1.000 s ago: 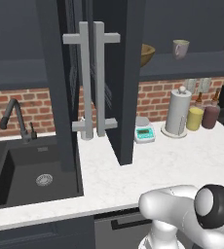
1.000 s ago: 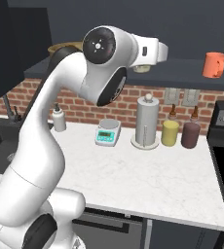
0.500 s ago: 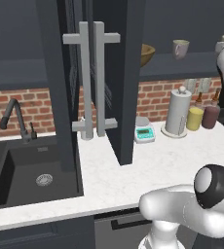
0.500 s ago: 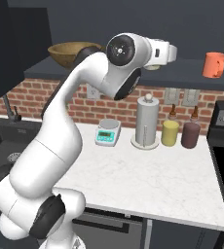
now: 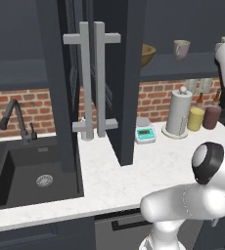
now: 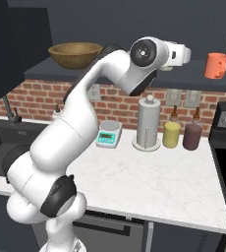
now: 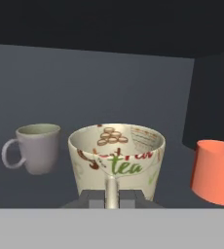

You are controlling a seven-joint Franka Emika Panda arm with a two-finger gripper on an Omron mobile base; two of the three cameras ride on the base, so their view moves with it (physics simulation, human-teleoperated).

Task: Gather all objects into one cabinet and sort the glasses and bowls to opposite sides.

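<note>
Cream mug [image 7: 116, 163] pinched by its handle in gripper [image 7: 112, 198], btwn grey mug [image 7: 36, 148] & orange mug [image 7: 216, 171] inside cabinet; bowl [image 6: 75, 54] opposite; release left.

Patterned mug [image 7: 116, 163]: cream, brown beans, red-green "tea" lettering
Grey mug [image 7: 35, 148]: plain pale grey
Orange mug [image 7: 215, 171]: bright orange
Bowl [image 6: 75, 54]: golden-brown wood
Cabinet [image 5: 129, 73]: dark slate, silver handles
Wall [image 6: 115, 101]: red brick

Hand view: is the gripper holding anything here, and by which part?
Yes: the cream patterned mug, gripped by its handle, which stands pinched between the two fingers of the gripper.
</note>
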